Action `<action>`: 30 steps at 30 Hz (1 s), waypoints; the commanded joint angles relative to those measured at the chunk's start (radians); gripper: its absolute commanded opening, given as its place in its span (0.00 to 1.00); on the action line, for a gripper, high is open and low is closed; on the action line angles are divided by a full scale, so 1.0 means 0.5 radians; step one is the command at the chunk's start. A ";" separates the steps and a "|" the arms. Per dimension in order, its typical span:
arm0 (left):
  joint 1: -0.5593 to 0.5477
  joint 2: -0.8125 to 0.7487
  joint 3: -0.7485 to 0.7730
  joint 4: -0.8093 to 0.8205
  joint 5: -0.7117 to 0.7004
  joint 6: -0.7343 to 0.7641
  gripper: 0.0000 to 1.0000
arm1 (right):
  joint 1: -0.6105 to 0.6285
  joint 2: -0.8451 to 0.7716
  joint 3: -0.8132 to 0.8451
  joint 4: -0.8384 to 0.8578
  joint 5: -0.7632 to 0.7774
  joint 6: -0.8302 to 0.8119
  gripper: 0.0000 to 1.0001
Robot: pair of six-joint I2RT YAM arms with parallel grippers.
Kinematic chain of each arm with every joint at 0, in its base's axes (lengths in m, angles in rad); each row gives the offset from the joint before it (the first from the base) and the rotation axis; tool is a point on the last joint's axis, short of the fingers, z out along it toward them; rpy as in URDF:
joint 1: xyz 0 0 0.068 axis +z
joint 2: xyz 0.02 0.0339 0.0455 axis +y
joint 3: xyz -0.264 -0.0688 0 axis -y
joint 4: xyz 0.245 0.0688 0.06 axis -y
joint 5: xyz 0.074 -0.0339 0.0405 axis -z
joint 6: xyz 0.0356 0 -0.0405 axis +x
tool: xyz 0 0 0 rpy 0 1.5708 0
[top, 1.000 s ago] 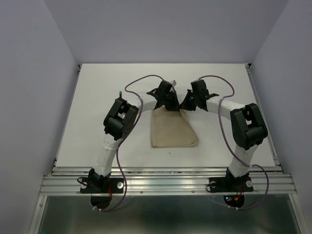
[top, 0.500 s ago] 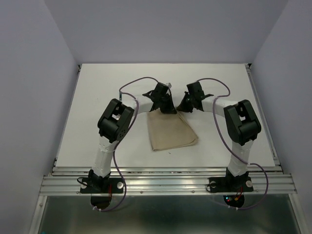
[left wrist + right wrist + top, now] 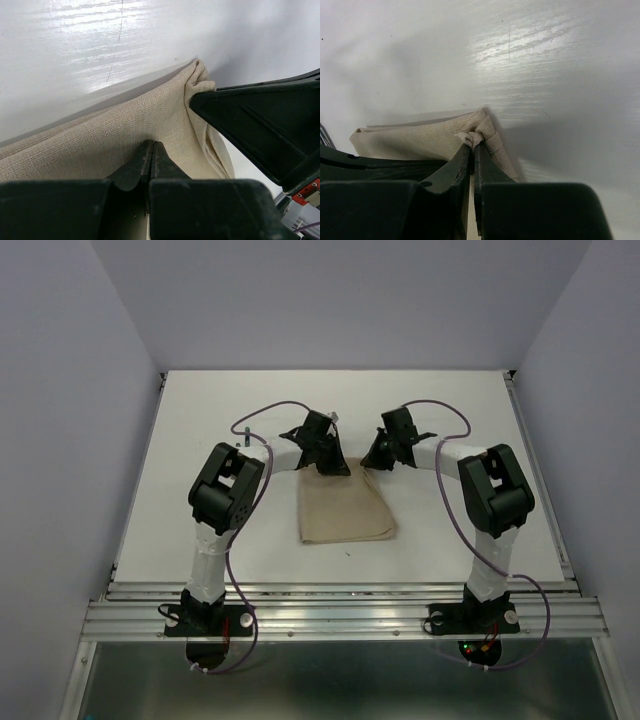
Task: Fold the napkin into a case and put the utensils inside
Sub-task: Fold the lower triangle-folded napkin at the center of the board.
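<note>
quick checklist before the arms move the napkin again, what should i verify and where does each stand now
1. Left gripper shut on the napkin a little in from its far edge: ok.
2. Right gripper shut on the far right corner, with cloth bunched between its tips: ok.
3. Near part of the napkin lying flat on the table: ok.
4. Grippers apart, not touching each other: ok in the top view, though they are close.
5. Both grips at about the same height: ok.
6. Utensils out of the cloth's path: cannot tell, none clearly visible.
</note>
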 commanded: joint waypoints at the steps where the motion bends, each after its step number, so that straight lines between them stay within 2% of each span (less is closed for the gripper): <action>1: 0.019 0.076 -0.071 -0.066 -0.072 0.076 0.00 | 0.018 -0.030 0.033 -0.104 0.052 -0.024 0.01; 10: 0.019 0.106 -0.150 -0.020 -0.054 0.063 0.00 | 0.083 -0.085 0.113 -0.122 0.052 -0.009 0.01; 30: 0.016 0.103 -0.172 -0.005 -0.026 0.073 0.00 | 0.184 0.096 0.352 -0.171 0.163 0.055 0.01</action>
